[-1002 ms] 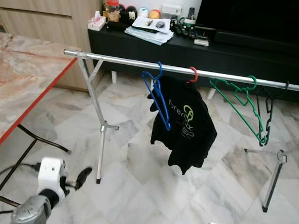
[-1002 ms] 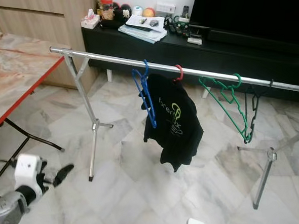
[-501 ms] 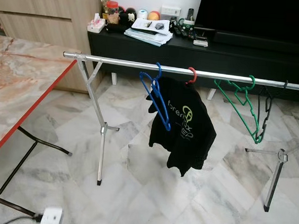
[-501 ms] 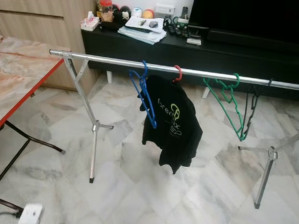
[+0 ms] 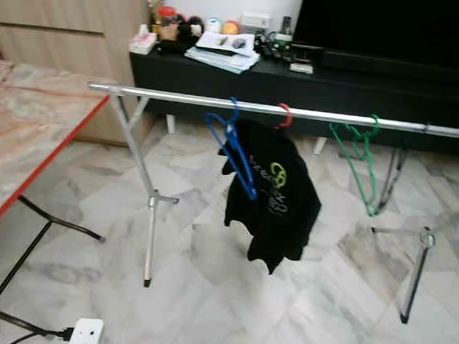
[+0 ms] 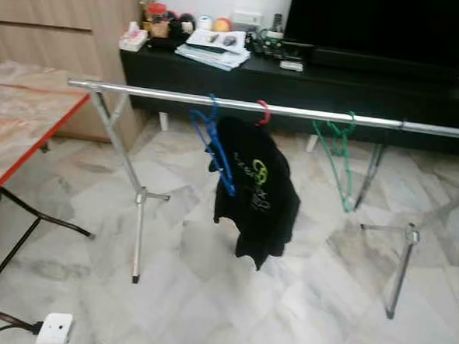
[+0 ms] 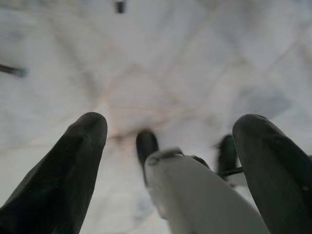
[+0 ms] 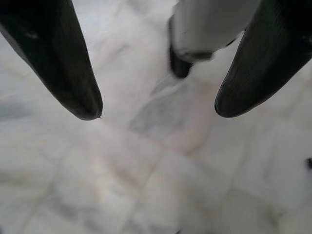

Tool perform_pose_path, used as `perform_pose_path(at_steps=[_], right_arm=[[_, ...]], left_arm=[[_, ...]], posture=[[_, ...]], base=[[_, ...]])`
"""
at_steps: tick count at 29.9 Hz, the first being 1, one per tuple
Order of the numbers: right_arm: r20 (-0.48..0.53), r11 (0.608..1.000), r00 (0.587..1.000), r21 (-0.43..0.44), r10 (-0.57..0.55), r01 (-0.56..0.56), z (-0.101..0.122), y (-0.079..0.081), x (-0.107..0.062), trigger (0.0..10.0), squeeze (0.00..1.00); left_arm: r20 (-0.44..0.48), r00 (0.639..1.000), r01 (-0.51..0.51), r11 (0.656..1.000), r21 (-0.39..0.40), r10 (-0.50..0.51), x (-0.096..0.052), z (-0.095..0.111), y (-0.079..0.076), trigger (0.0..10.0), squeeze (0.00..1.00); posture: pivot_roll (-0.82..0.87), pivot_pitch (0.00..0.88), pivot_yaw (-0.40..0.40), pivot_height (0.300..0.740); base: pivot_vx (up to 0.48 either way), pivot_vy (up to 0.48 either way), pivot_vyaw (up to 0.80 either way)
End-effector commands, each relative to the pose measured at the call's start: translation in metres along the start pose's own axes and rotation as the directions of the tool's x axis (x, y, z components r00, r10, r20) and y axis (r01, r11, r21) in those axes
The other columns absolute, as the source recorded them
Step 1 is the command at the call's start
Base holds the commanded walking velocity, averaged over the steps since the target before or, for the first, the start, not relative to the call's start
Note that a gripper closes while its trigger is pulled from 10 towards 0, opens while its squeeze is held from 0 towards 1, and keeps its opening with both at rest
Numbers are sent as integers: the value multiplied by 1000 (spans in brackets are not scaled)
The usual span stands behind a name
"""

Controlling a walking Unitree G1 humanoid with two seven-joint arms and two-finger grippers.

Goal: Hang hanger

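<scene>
Blue hanger hangs on rail, mid-frame, beside black shirt. Left gripper & right gripper: fingers wide apart, holding nothing, over marble floor.

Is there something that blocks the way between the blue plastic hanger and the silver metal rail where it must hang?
Nothing visible does: the blue plastic hanger already hangs by its hook on the silver metal rail, beside the black T-shirt.

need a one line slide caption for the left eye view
Silver clothes rail on marble floor holding a blue hanger, a black t-shirt on a red hanger and a green hanger.
</scene>
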State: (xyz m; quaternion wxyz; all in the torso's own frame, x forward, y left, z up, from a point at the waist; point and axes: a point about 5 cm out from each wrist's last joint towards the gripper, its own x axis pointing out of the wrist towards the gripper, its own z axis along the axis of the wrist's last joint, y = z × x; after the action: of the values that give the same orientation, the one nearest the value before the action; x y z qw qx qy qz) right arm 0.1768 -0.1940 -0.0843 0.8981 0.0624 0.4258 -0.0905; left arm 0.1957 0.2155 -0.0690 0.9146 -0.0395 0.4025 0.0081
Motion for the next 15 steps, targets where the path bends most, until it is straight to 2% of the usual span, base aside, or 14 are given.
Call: perform_pose_path(at_steps=[1,4,8,15], right_arm=[[-2,1000,1000,7,1,-1,5,3,2,10000,0],[2,1000,1000,2,10,-10,9,5,3,10000,0],[6,1000,1000,4,13,-13,11,5,3,10000,0],[9,1000,1000,16,6,-6,10,6,3,10000,0]], left_arm=[[-26,999,-20,1000,13,21,-2,-6,4,10000,0],[-28,999,-24,1000,6,24,-1,-6,2,10000,0],[-48,998,-51,998,-22,50,-5,-15,9,10000,0],[-63,996,-60,998,-13,59,-7,-18,13,10000,0]], posture=[[-25,56,-35,740],[-25,45,-37,740],[-32,53,-31,740],[-52,80,-18,740]], base=[[0,-420,0],[0,-424,0],[0,-430,0],[0,-429,0]])
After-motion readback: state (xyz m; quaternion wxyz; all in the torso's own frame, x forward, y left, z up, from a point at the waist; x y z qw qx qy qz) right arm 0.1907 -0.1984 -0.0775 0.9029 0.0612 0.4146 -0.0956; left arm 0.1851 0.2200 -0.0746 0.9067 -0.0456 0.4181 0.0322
